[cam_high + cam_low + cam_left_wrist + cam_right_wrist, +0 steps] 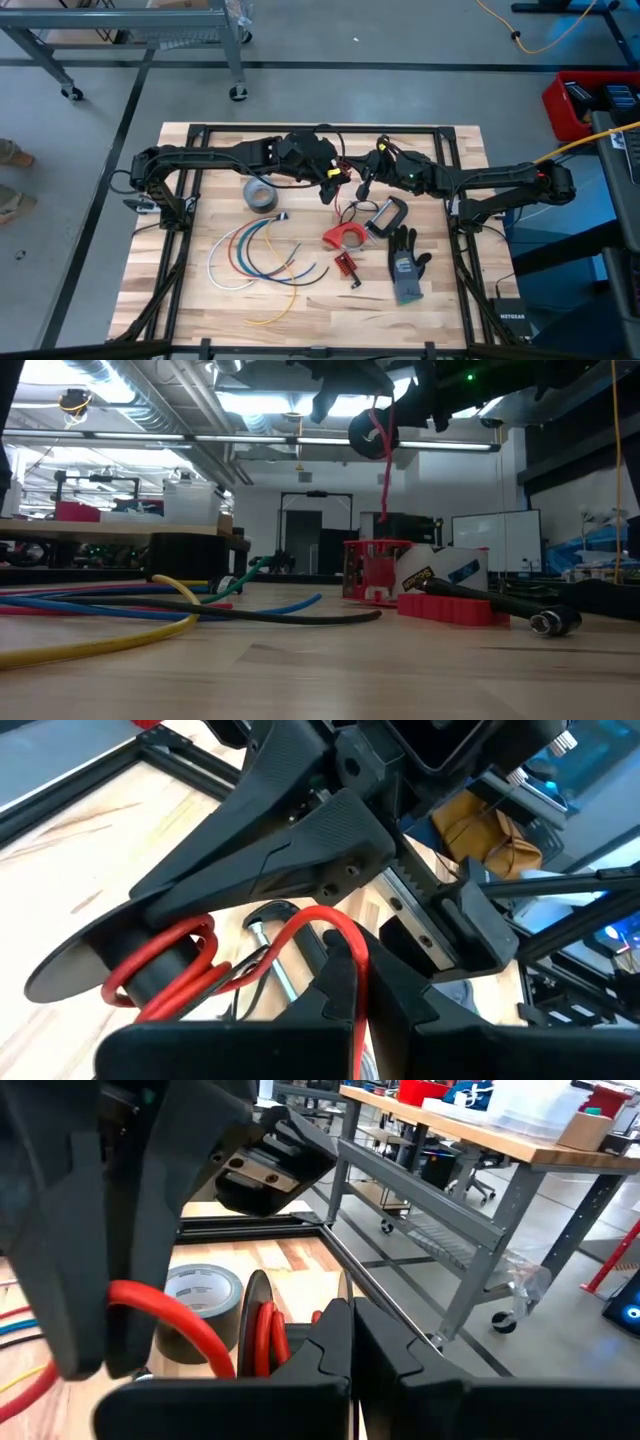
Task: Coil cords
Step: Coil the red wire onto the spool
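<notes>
- Red cord: raised above mid-table, several turns wound on a black spool in the right gripper's shut fingers; a tail hangs toward the table.
- Left gripper: just beside the right, fingers pinched on the red cord's free run.
- Other cords (white, blue, red, green, yellow): loose arcs on the table, left of centre, uncoiled.
- Judgement: early stage; one cord partly wound, the rest untouched.
- Nearby: tape roll, clamp, glove.
</notes>
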